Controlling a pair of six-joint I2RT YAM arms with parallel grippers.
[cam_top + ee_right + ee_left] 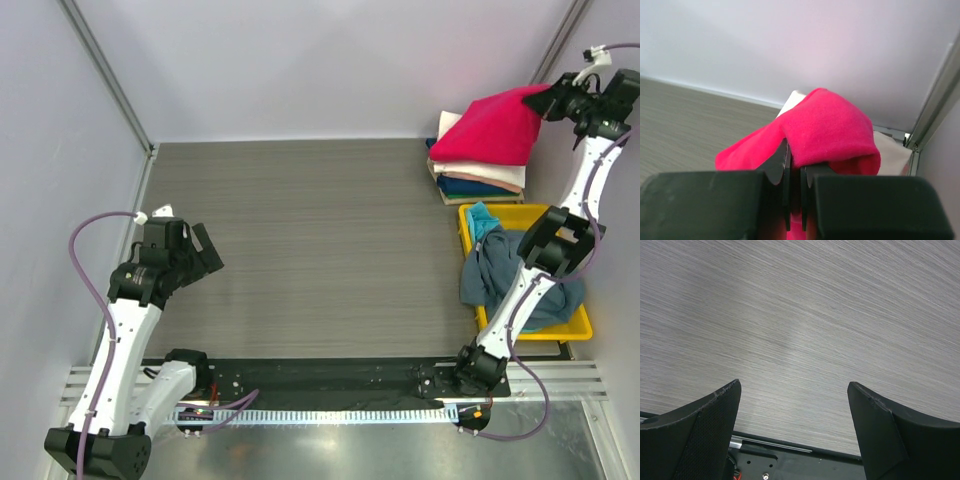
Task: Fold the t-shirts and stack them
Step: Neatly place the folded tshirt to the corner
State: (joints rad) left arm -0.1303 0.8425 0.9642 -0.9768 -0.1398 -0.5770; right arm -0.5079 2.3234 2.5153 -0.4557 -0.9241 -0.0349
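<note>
The right gripper is at the far right corner of the table. Its jaws are pressed together on a fold of the crimson-pink t-shirt. In the right wrist view the gripper has the pink cloth pinched between its two black fingers, and the cloth bulges over and past the fingertips. The held edge is lifted towards the right wall. The rest of the shirt slopes down to the left and rests on top of a stack of folded shirts. Below it in that stack lie a cream-white t-shirt and a navy t-shirt.

Just near of the stack is a yellow plastic tray. A crumpled slate blue-grey t-shirt lies in it and spills over its left rim. A teal t-shirt is bunched at the tray's far left corner.

The left gripper is at the near left, well apart from all the shirts. Its fingers are spread wide above bare wood-grain tabletop and hold nothing.
</note>
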